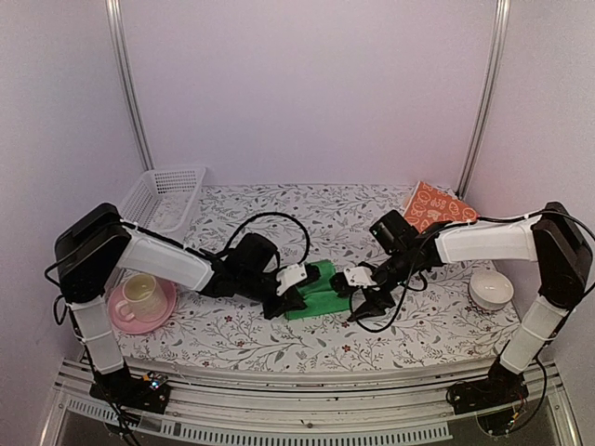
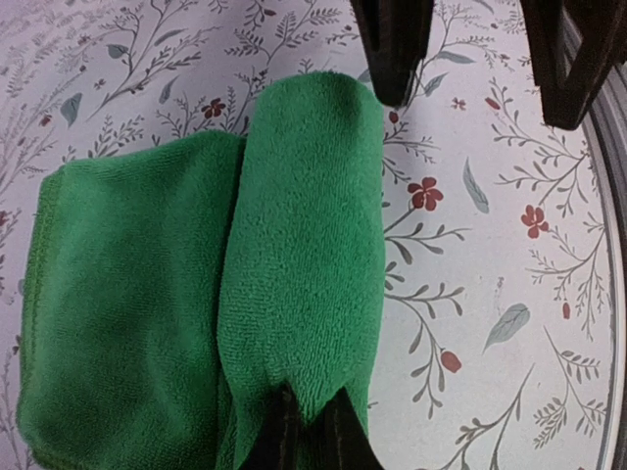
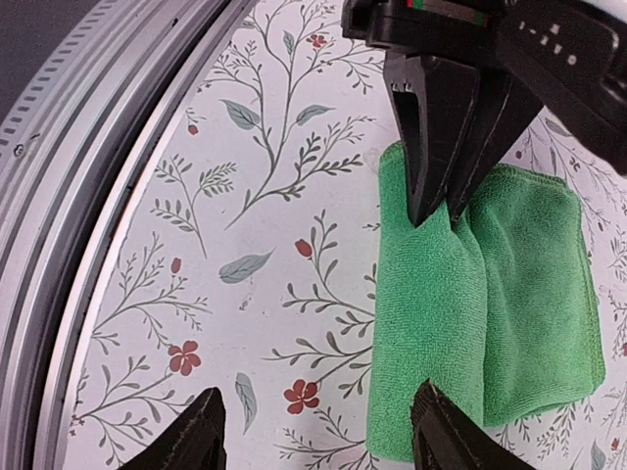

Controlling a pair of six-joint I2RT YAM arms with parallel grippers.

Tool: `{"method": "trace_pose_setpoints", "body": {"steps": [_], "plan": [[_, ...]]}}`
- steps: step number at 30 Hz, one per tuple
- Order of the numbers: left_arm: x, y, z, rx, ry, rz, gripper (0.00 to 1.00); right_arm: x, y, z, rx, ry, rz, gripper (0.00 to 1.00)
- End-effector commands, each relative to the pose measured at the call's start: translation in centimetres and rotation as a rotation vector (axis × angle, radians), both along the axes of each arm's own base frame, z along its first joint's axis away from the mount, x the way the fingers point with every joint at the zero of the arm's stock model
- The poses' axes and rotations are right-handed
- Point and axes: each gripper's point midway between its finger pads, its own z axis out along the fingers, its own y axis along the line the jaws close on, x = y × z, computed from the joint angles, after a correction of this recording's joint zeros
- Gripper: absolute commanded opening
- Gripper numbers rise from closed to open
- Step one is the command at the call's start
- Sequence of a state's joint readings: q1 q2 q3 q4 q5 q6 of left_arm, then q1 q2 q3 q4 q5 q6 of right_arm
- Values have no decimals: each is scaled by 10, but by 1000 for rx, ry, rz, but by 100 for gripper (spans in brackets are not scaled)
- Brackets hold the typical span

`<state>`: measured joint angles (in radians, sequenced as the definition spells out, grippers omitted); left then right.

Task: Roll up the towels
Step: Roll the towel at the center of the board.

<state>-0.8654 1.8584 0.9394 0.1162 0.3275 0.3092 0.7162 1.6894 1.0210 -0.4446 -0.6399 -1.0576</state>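
The green towel (image 1: 323,288) lies mid-table, its near long edge turned over into a roll (image 2: 304,245) beside the flat part (image 2: 118,294). My left gripper (image 2: 309,423) is shut on one end of that roll (image 3: 436,201). My right gripper (image 3: 318,426) stands open at the roll's other end; one finger (image 3: 441,431) is over the green cloth and the other (image 3: 201,436) over the tablecloth, with nothing gripped. In the top view it sits at the towel's right (image 1: 367,305). The orange-red patterned thing (image 1: 437,206) leans at the back right, untouched.
A white basket (image 1: 163,197) stands at the back left. A pale cup on a pink plate (image 1: 144,302) sits front left, and a white bowl (image 1: 490,290) front right. The metal rail of the table's front edge (image 3: 108,166) runs close to the right gripper.
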Motion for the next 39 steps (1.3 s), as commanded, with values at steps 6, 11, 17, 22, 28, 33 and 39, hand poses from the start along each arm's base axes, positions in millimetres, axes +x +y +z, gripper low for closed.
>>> {"method": "trace_pose_setpoints", "body": {"steps": [6, 11, 17, 22, 28, 33, 39], "plan": [[3, 30, -35, 66, 224, 78, 0, 25, 13, -3, 20, -132, -95, 65], [5, 32, -39, 60, 274, 86, 0, 31, 14, -8, 11, -143, -120, 65], [8, 35, -50, 71, 325, 103, 0, 25, 16, -17, -9, -137, -101, 66], [10, 38, -52, 65, 345, 113, 0, 27, 19, -25, -28, -140, -109, 65], [12, 43, -58, 74, 379, 132, 0, 46, 19, -39, -68, -177, -190, 65], [17, 46, -64, 85, 397, 152, 0, 53, 18, -54, -109, -176, -219, 63], [23, 50, -61, 69, 404, 169, 2, 62, 17, -69, -151, -180, -258, 56]]}}
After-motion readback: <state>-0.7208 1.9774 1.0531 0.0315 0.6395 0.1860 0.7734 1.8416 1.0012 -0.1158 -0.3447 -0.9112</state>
